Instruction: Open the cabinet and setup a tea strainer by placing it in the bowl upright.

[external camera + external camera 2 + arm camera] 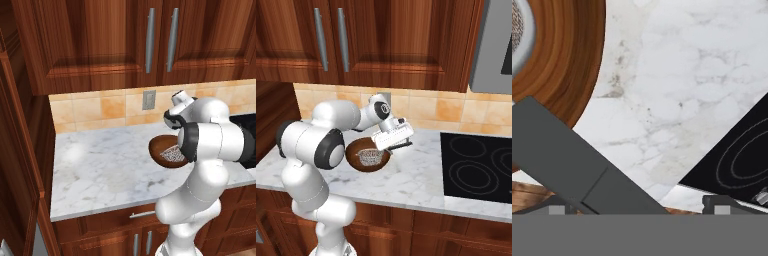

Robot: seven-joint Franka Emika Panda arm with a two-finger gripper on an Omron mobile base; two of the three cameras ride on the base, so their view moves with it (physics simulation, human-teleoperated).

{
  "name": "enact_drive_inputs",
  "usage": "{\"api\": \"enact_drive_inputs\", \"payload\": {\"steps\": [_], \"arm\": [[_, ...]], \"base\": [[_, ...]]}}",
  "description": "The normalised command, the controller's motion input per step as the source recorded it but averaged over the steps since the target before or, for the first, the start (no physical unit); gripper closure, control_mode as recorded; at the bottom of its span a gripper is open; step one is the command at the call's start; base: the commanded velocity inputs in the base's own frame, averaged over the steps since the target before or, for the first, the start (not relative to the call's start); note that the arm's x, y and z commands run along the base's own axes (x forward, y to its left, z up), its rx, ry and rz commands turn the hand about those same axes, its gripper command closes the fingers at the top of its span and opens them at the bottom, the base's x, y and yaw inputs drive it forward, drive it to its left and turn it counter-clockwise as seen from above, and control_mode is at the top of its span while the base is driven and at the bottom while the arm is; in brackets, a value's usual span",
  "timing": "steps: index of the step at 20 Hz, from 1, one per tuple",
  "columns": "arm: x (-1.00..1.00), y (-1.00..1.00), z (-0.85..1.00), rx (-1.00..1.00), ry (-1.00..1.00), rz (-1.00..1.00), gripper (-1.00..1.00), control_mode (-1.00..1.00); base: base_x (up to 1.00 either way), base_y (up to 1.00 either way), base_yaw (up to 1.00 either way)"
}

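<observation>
The dark-brown bowl (357,161) stands on the marble counter (421,175), with the silver mesh tea strainer (370,158) sitting inside it. Both show again in the left base view, bowl (159,145) and strainer (173,156), partly behind my arm. My gripper (400,145) hovers just over the bowl's right rim, open. In the hand view the bowl (567,60) curves across the top left with the strainer's rim (519,35) at the edge. A flat dark grey bar (577,160), apparently the strainer's handle, runs aslant between the spread fingers of the gripper (642,207). The cabinet is in view.
A black cooktop (476,165) lies in the counter right of the bowl. Wall cabinets with grey bar handles (160,40) hang above, and an outlet (148,99) sits in the tiled backsplash. A tall wood panel (20,165) bounds the counter's left end.
</observation>
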Motion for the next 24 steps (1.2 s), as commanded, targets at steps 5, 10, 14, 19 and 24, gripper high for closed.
{"api": "enact_drive_inputs", "payload": {"steps": [5,10,14,19,24], "arm": [[0.0,0.0,-0.01,0.0,0.0,0.0,1.0,-1.0],[0.0,0.01,-0.01,0.0,0.0,0.0,1.0,-1.0],[0.0,0.0,0.0,0.0,0.0,0.0,1.0,-1.0],[0.0,0.0,0.0,0.0,0.0,0.02,1.0,-1.0],[-0.01,0.0,0.0,0.01,-0.03,0.02,1.0,-1.0]], "base": [[0.0,0.0,0.0],[0.0,0.0,0.0],[0.0,0.0,0.0],[0.0,0.0,0.0],[0.0,0.0,0.0]]}}
